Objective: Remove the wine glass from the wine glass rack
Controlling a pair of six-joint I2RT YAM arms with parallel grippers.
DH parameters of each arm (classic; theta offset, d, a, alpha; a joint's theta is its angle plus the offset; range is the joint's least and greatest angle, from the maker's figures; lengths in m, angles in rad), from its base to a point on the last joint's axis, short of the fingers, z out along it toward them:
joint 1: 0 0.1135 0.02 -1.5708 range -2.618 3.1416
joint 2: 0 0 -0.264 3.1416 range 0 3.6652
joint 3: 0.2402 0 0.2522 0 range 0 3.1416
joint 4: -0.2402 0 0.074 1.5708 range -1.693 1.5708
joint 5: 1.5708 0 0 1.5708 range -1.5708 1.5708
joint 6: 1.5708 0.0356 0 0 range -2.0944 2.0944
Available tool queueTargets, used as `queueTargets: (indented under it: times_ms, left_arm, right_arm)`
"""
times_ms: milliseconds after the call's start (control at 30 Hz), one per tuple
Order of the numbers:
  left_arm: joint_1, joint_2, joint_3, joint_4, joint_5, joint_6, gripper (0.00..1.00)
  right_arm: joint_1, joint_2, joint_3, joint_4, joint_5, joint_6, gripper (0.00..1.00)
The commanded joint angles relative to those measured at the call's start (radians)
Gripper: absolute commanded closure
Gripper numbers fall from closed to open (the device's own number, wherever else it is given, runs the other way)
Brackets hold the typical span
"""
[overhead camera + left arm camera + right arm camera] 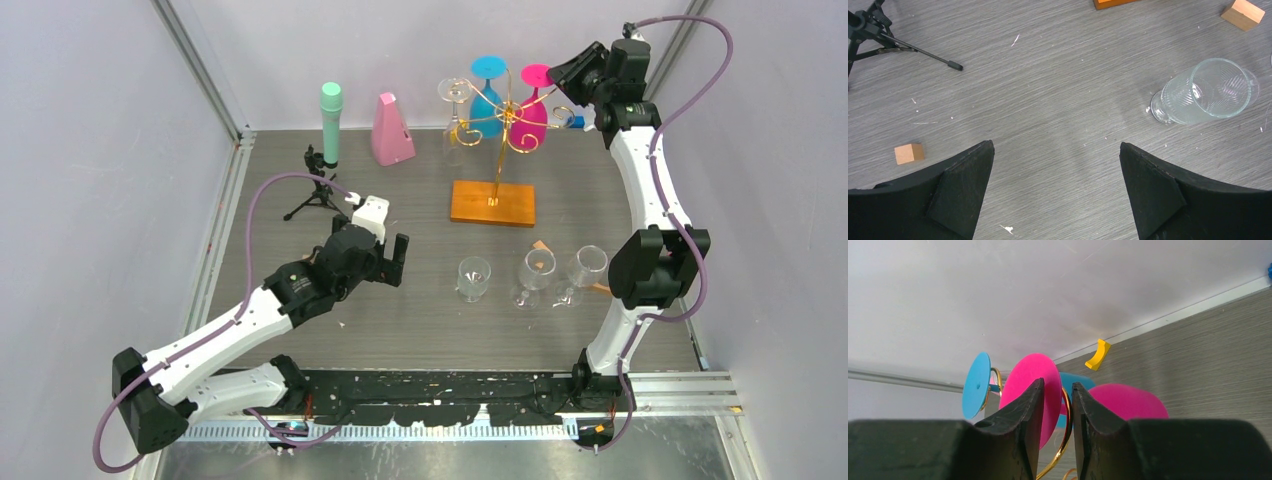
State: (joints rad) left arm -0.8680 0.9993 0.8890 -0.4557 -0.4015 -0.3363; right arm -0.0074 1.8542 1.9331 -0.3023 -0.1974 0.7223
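The wine glass rack (505, 118) is gold wire on a slim pole with an orange-brown base (492, 203), at the back centre. A clear glass (455, 95), a blue glass (486, 105) and a pink wine glass (533, 125) hang from it upside down. My right gripper (556, 72) is high up at the pink glass's foot. In the right wrist view its jaws (1058, 385) stand a narrow gap apart. The pink foot (1050, 375) and a gold wire arm (1066, 427) show in that gap; contact cannot be told. My left gripper (400, 262) is open and empty over the table (1056, 147).
Three clear glasses (473, 275), (537, 270), (588, 265) stand at the front right; one shows in the left wrist view (1205, 90). A black tripod (318, 190), a green microphone (331, 125) and a pink metronome (392, 130) are at the back left. Small wooden blocks (909, 153), (1243, 13) lie loose.
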Motion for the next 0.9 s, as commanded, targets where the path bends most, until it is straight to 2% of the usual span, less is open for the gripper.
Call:
queueTargets:
  times_ms: [0,133,367,467,500,600,667,867]
  left_arm:
    - [0.004,0.003,0.004,0.034,-0.025,0.0,0.0]
    - [0.004,0.004,0.004,0.034,-0.025,0.0,0.0]
    - [0.003,0.006,0.004,0.035,-0.026,0.002,0.0]
    - [0.004,0.008,0.005,0.035,-0.025,0.002,0.0]
    - [0.003,0.009,0.005,0.035,-0.024,0.002,0.0]
    - [0.004,0.01,0.006,0.036,-0.023,0.001,0.0]
    - [0.004,0.009,0.007,0.035,-0.022,0.002,0.0]
    - [0.004,0.003,0.005,0.033,-0.023,0.0,0.0]
  right_arm:
    - [0.007,-0.062,0.024,0.067,-0.001,-0.052,0.68]
    - [0.007,-0.062,0.028,0.064,0.007,-0.062,0.65]
    - [0.007,-0.08,0.017,0.1,-0.003,-0.091,0.5]
    - [0.007,-0.098,0.0,0.118,0.007,-0.098,0.48]
    - [0.007,-0.1,-0.002,0.125,0.01,-0.097,0.49]
    - [0.007,-0.096,0.016,0.11,0.021,-0.082,0.65]
    - [0.007,-0.085,0.036,0.08,0.021,-0.073,0.69]
    - [0.007,-0.069,0.051,0.043,0.028,-0.05,0.69]
